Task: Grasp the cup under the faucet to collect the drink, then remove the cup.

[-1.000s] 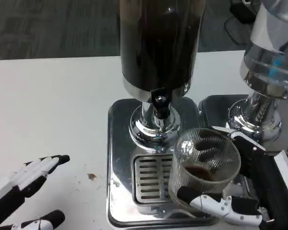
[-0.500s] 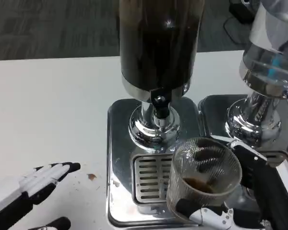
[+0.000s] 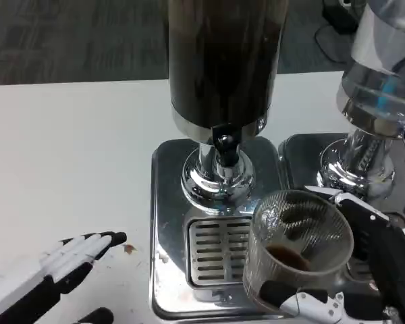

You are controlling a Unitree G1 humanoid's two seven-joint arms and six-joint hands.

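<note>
A ribbed clear glass cup (image 3: pixel 295 250) with a little dark drink at its bottom is held by my right hand (image 3: pixel 364 270), whose fingers wrap around it from the right and below. The cup sits over the right part of the drip grille (image 3: pixel 212 251), in front and to the right of the black faucet (image 3: pixel 223 145) of the dark drink dispenser (image 3: pixel 223 61). My left hand (image 3: pixel 57 266) rests low at the bottom left over the white table, fingers stretched out and apart, holding nothing.
The dispenser stands on a shiny steel base tray (image 3: pixel 165 202). A second dispenser with clear liquid (image 3: pixel 381 81) stands at the right on its own steel base. A small brown stain (image 3: pixel 129 249) marks the white table (image 3: pixel 67 155) near my left fingertips.
The cup in my right hand has shifted slightly right and toward me, off the grille's centre. My left hand has slid right toward the tray.
</note>
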